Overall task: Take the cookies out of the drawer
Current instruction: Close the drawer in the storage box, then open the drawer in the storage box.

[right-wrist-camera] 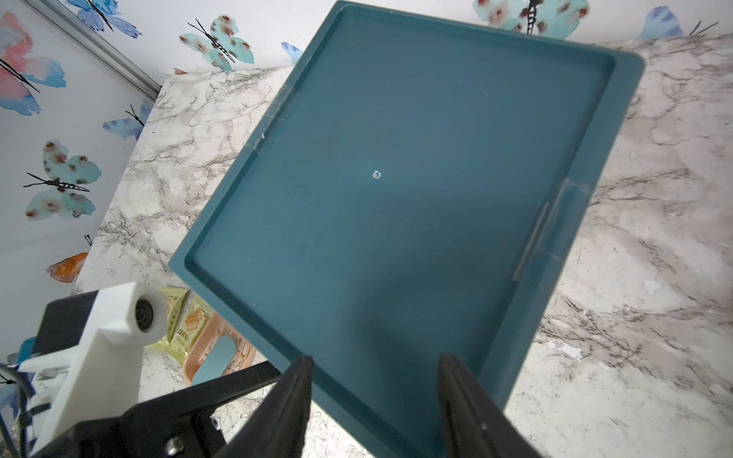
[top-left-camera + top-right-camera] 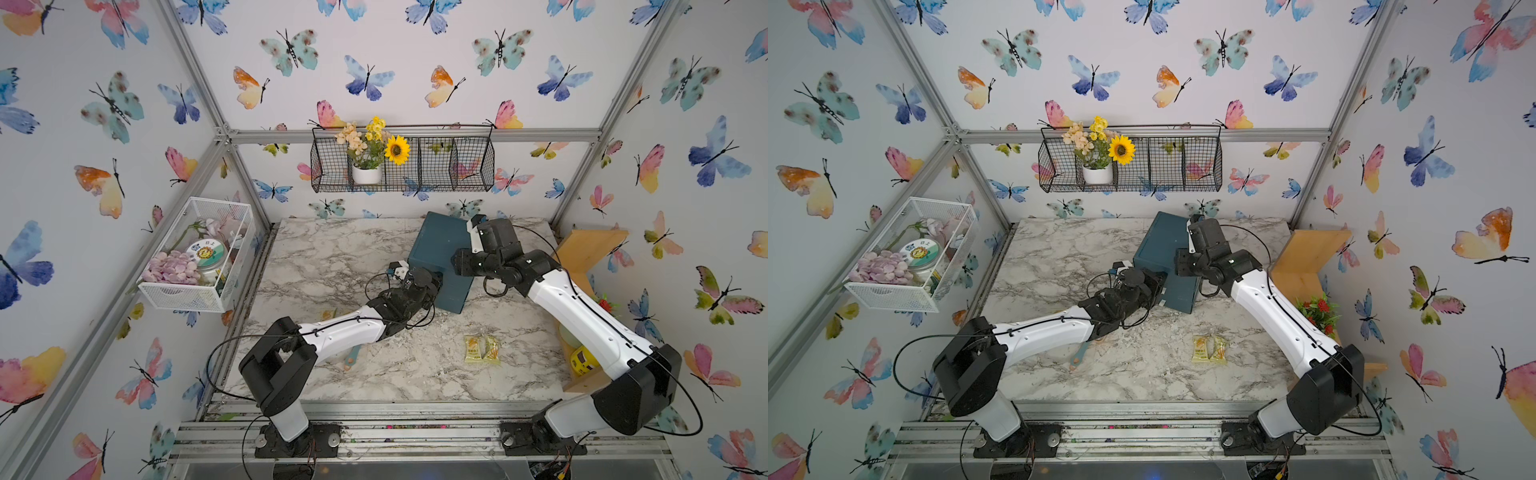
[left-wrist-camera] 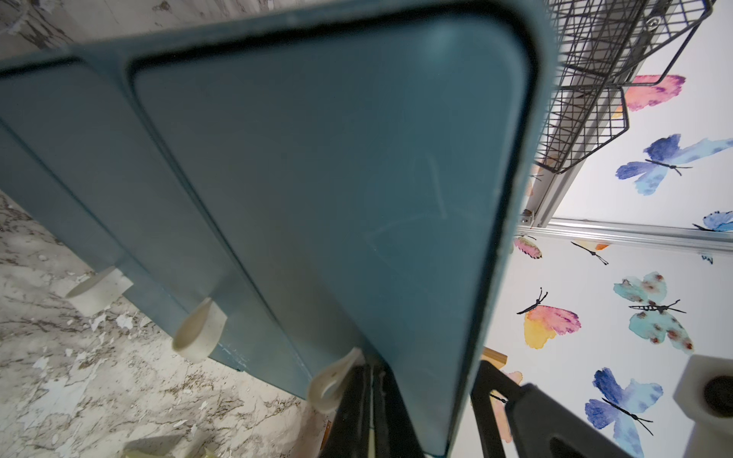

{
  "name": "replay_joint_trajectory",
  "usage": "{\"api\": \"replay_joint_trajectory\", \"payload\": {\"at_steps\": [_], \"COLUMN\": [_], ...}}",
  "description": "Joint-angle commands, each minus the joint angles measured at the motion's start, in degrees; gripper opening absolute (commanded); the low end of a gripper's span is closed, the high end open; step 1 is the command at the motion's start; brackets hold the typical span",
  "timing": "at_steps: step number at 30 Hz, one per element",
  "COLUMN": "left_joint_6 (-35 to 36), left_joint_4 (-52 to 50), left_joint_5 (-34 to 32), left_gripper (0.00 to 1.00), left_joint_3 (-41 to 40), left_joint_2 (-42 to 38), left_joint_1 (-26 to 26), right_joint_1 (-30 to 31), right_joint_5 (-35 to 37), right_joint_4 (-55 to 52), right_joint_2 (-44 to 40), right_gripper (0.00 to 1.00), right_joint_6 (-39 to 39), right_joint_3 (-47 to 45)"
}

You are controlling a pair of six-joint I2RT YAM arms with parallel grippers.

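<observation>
Two by two, spotted cookies already out: one pale yellow pair flat on the table, side by side, between its middle and its front right corner. Spotted another pair in the right wrist view, against the peach dustpan just off the front of the teal cabinet, mostly hidden under the left arm in both top views. Saw no green or black packet anywhere.

Found the cabinet standing askew toward the back edge, right of centre, with all three drawers looking pushed in or nearly so in the left wrist view, so could not check the insides. Judged the task partly done at best, with more pulling and picking probably left.

Saw the left tool with jaws almost together, hard against the white pull tab of the uppermost drawer. Could not tell whether pinching it or merely beside it. Saw the right tool about half open over the cabinet's recessed top, holding nothing. Could not tell whether touching it.
</observation>
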Motion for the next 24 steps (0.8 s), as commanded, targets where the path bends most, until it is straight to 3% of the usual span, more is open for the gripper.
{"api": "replay_joint_trajectory", "payload": {"at_steps": [1, 5, 13, 18, 24], "left_joint_6": [1.07, 1.78, 8.19, 14.45, 23.05], "left_joint_4": [-1.60, -3.47, 1.12, 12.91, 32.06], "left_joint_5": [-0.45, -1.37, -3.75, -1.14, 8.81], "left_gripper": [0.11, 0.14, 0.35, 0.50, 0.57], "left_joint_3": [-0.93, -5.35, -22.93, -31.39, -37.82], "left_joint_2": [-0.36, -5.45, -20.38, -24.91, -23.74], "left_joint_1": [0.28, -0.42, -0.72, 1.04, 3.75], "right_joint_1": [-0.27, -0.27, -0.27, -0.27, -0.27], "right_joint_5": [0.38, -0.66, -3.41, -5.39, -9.15], "right_joint_4": [0.03, 0.74, 3.81, 5.02, 5.97], "right_joint_2": [-2.02, -2.96, -7.91, -10.28, -12.40], "right_gripper": [0.55, 0.56, 0.58, 0.58, 0.55], "right_joint_6": [-0.26, -0.65, -1.84, -2.46, 1.45], "right_joint_3": [-0.70, -0.54, -3.16, -5.41, -7.82]}}
